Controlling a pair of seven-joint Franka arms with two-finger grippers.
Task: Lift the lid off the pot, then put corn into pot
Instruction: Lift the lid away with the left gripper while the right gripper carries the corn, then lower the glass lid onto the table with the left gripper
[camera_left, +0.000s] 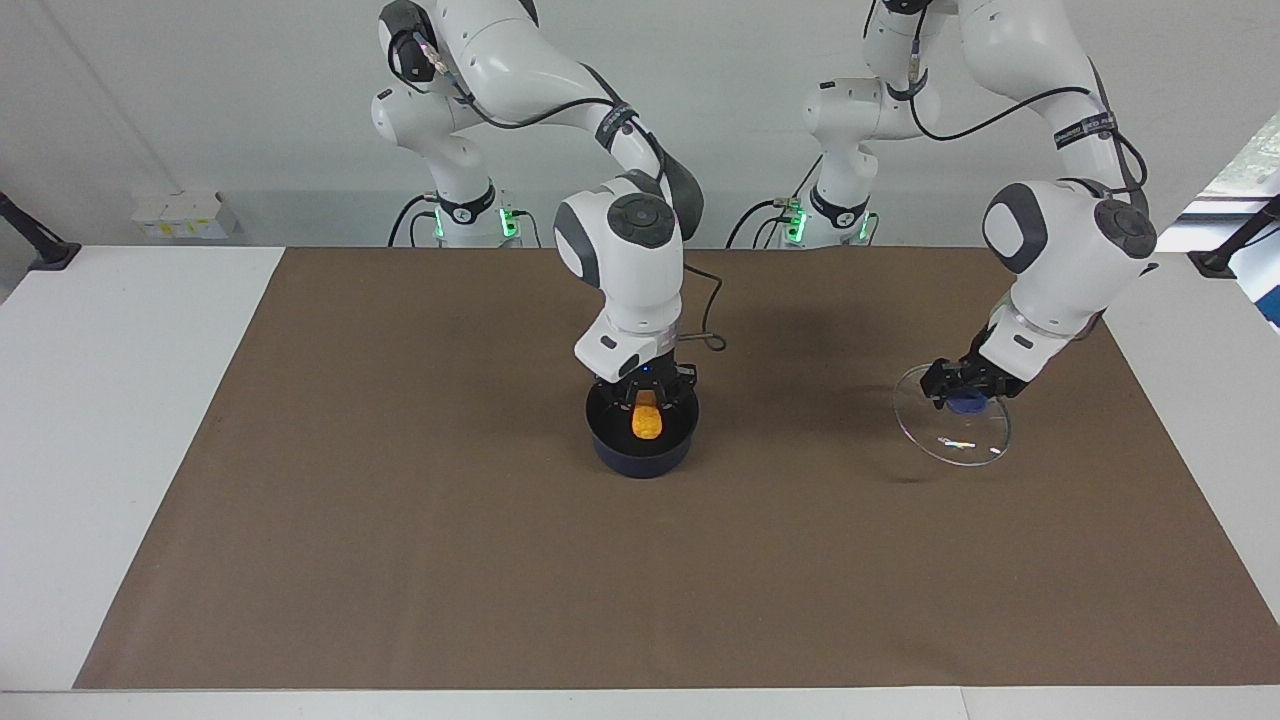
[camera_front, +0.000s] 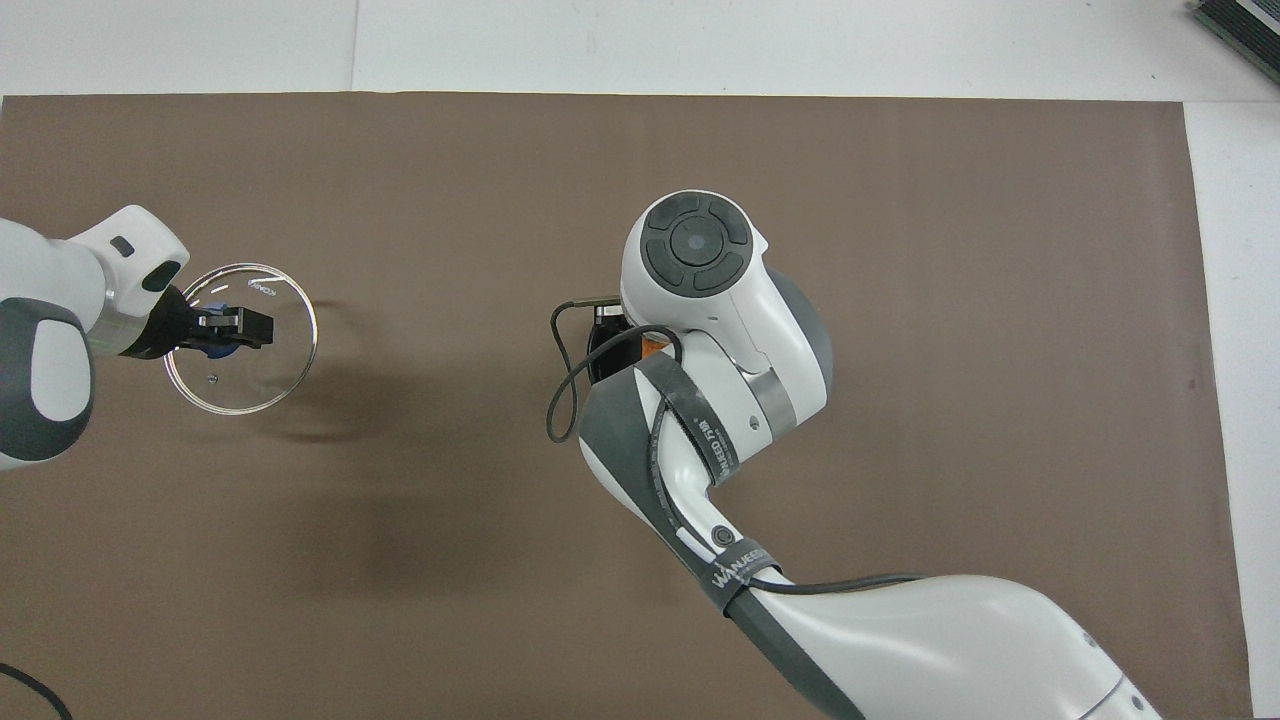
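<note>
The dark navy pot (camera_left: 640, 462) stands on the brown mat near the middle of the table; its handle is hidden. My right gripper (camera_left: 648, 396) hangs over the pot's mouth, shut on the top of the orange-yellow corn (camera_left: 648, 420), which hangs upright inside the pot. In the overhead view the right arm covers the pot, and only a sliver of the corn (camera_front: 652, 346) shows. My left gripper (camera_left: 965, 392) is shut on the blue-purple knob of the glass lid (camera_left: 955, 440) and holds it tilted above the mat toward the left arm's end, also in the overhead view (camera_front: 250, 385).
The brown mat (camera_left: 400, 520) covers most of the white table. A black cable (camera_front: 560, 400) loops from the right wrist beside the pot. A small white box (camera_left: 185, 215) sits at the robots' edge of the table.
</note>
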